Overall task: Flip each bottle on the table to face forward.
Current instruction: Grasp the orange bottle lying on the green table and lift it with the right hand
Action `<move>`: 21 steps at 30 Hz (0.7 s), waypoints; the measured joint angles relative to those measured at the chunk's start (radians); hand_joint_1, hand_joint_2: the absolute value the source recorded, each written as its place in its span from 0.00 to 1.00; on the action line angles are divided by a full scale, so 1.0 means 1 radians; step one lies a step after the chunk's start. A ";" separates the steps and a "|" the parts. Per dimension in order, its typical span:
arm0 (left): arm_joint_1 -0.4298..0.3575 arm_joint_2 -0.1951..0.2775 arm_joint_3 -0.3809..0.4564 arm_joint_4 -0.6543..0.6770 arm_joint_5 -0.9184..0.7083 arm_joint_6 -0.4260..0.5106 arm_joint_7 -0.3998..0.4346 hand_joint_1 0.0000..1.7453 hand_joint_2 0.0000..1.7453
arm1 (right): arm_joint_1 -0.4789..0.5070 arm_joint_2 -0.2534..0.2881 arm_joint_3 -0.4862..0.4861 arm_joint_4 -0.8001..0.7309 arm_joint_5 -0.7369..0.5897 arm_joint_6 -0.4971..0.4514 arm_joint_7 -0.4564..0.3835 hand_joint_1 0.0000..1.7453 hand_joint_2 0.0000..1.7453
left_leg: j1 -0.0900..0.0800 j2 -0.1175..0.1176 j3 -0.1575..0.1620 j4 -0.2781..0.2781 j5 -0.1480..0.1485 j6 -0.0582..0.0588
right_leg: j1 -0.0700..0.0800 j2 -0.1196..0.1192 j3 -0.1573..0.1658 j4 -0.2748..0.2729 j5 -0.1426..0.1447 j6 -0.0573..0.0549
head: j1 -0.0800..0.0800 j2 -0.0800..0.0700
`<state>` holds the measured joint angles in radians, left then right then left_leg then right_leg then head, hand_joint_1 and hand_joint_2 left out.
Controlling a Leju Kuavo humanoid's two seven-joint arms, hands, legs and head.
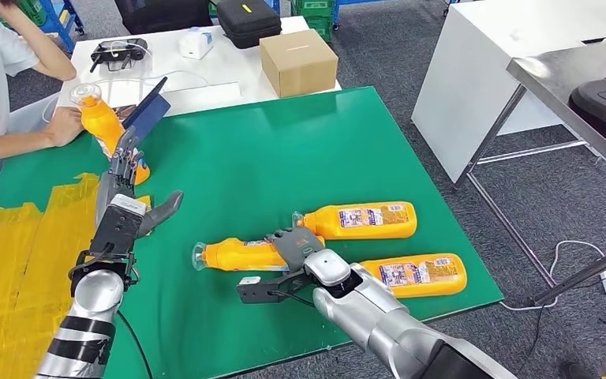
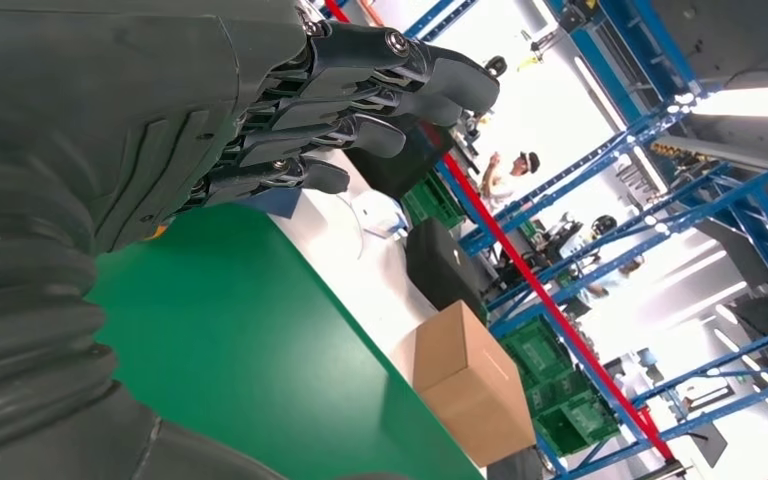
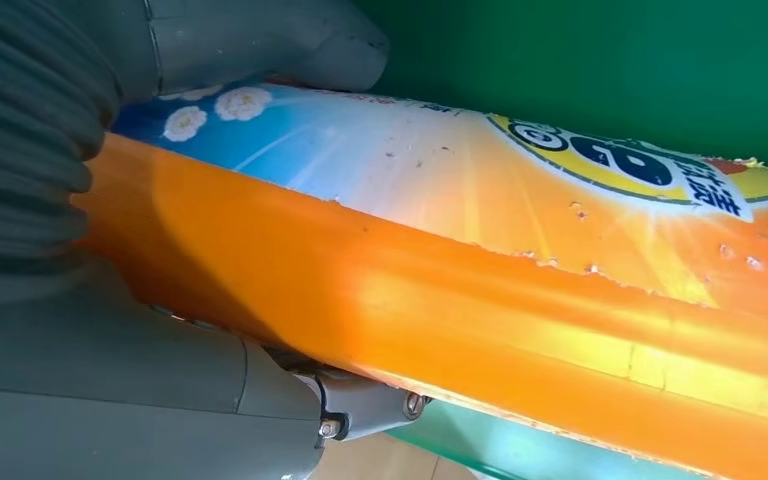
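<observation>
A person's hand point(image 1: 63, 126) rests behind a bottle point(image 1: 102, 122) standing far left of the green mat point(image 1: 245, 150); the left hand point(image 1: 130, 162) hovers released beside it. Mid-mat, the right hand point(image 1: 296, 249) grasps the middle bottle point(image 1: 237, 254), seemingly mid-flip; two bottles point(image 1: 363, 220) point(image 1: 414, 273) right of it show labels, probably done

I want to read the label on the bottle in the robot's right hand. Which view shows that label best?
The right wrist view: the bottle lies close up there, its blue and yellow label plain beside the right hand. The head view shows the whole bottle lying on the green table, label small. The left wrist view offers nothing of it.
</observation>
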<state>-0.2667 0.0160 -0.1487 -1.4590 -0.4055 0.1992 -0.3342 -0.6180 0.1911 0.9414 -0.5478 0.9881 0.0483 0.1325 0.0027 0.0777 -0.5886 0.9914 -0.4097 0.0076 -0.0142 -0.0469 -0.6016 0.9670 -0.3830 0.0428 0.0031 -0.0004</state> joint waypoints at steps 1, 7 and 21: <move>0.000 0.000 0.000 0.000 0.000 0.001 0.000 0.00 1.00 | 0.000 0.000 -0.001 0.000 -0.002 -0.001 0.000 1.00 1.00 | 0.000 0.000 0.000 0.000 0.000 0.000 | 0.000 0.000 0.002 0.000 0.000 0.000 | 0.000 0.000; 0.008 0.002 0.000 0.000 0.004 0.005 -0.005 0.00 1.00 | 0.007 0.002 -0.015 0.000 -0.027 -0.042 -0.018 1.00 1.00 | 0.000 0.000 0.000 0.000 -0.001 0.000 | 0.000 0.000 0.009 0.000 0.000 0.001 | 0.000 0.000; 0.079 0.008 0.021 -0.063 0.006 0.003 -0.012 0.00 1.00 | 0.117 -0.023 -0.153 -0.146 -0.112 -0.233 -0.074 1.00 1.00 | 0.000 0.000 -0.007 0.000 -0.001 0.000 | 0.000 0.000 0.004 0.000 0.000 0.001 | 0.000 0.000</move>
<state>-0.1877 0.0236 -0.1280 -1.5216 -0.3994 0.2025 -0.3460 -0.5012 0.1679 0.7883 -0.6941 0.8762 -0.1851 0.0582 0.0027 0.0776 -0.5955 0.9916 -0.4109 0.0077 -0.0140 -0.0469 -0.5976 0.9674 -0.3825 0.0438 0.0032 -0.0004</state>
